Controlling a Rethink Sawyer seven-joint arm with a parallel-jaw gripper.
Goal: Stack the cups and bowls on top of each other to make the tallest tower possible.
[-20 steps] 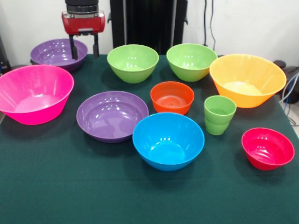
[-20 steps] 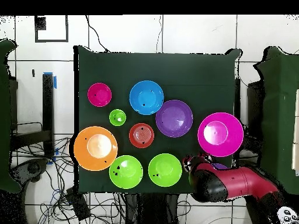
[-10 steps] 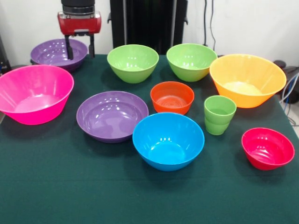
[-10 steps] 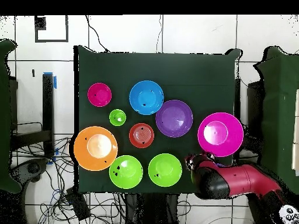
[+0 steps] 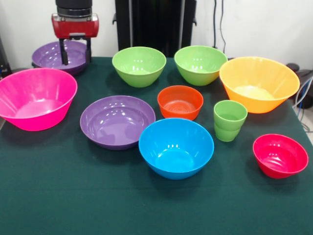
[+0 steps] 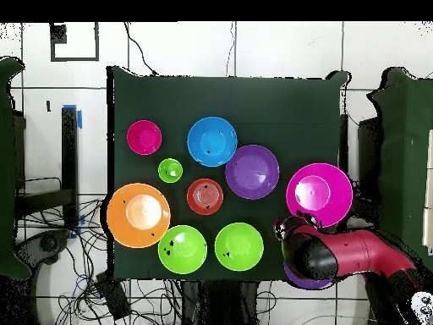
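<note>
The arm [image 6: 359, 256] has a glossy red shell with black joints, rounded and thick in the overhead view. In the front view its wrist is a black cylinder above a red block with rounded corners and a darker recess along its lower edge. The gripper [image 5: 75, 53] below it has two thin, straight black fingers [image 5: 63, 53], set apart and parallel.

Claw [image 5: 75, 57] shifted toward big pink bowl [image 5: 51, 55]; fingers apart.
</note>
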